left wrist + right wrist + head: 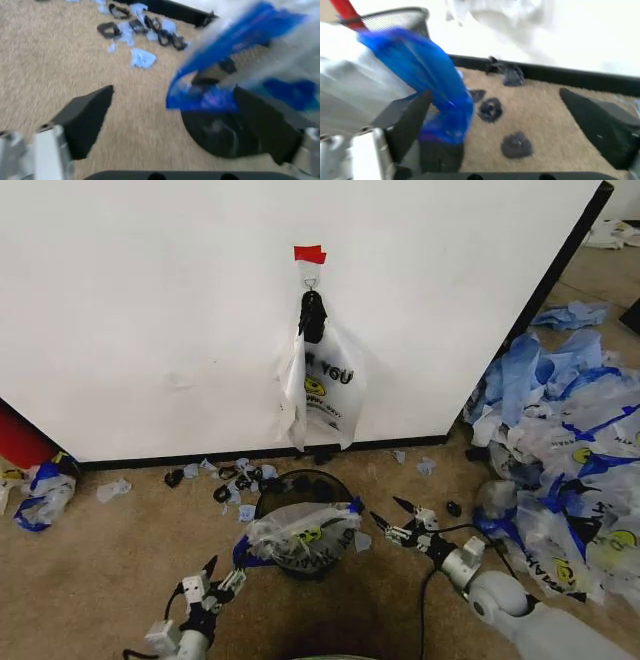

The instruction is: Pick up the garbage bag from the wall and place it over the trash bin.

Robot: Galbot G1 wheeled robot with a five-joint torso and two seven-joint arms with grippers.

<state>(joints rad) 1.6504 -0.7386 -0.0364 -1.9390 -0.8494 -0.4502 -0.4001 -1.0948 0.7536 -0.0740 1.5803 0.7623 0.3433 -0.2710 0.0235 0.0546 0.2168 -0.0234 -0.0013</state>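
Two hands of mine flank the small round black wire-mesh trash bin point(303, 525) on the carpet, near me. A thin see-through plastic garbage bag point(300, 532) with blue handles and a yellow smiley lies draped across its rim, seemingly to line it. My left hand point(224, 572) sits just left of the bin, fingers spread, the blue handle beside one finger, not pinched. My right hand point(394, 520) hovers just right, also spread and empty. Another printed bag point(325, 388) hangs from the metal hook point(311, 282) on the far broad white wall point(150, 310), under red tape point(310, 253).
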